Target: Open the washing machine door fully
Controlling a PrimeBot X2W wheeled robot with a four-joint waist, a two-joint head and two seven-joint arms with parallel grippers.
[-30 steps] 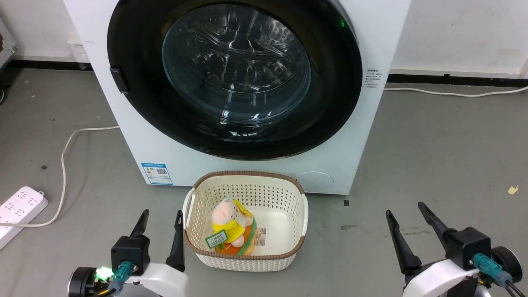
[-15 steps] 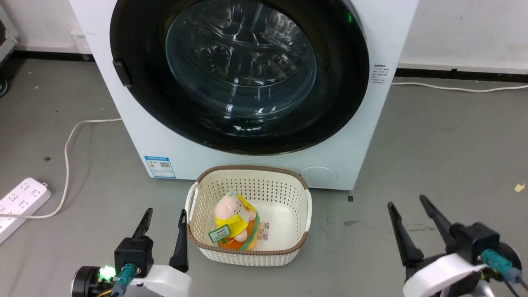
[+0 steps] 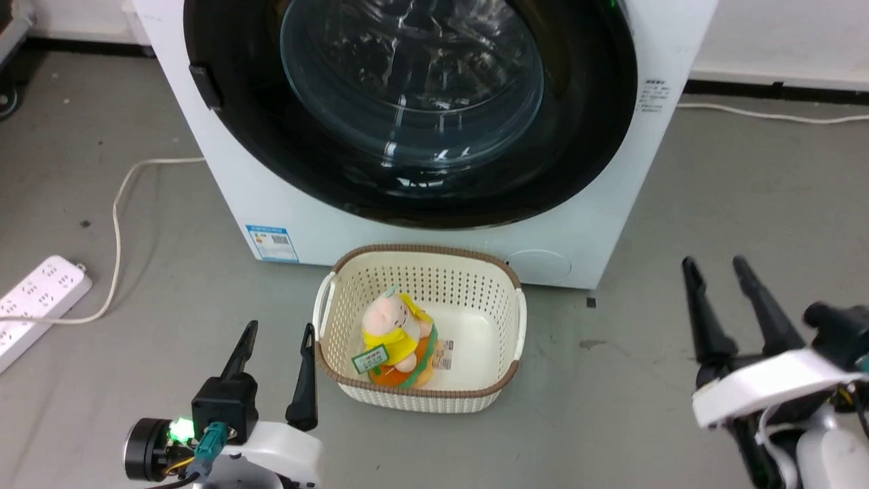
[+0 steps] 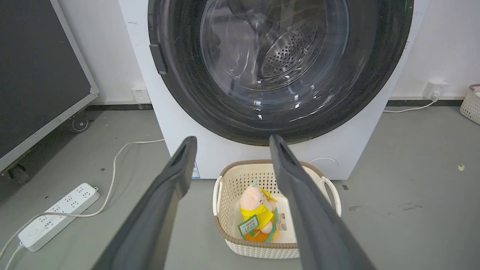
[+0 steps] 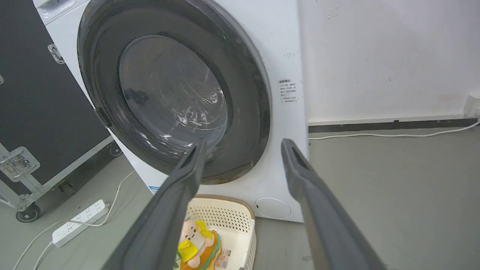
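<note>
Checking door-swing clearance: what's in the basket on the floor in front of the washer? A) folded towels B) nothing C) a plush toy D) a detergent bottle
C: a pink and yellow plush toy lies in the cream basket, on the floor below the washing machine door.

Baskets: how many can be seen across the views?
2. One basket sits before the washer, a plush toy in it; a second basket is cut off at the left wrist view's right edge, by the wall. Others may be hidden.
</note>
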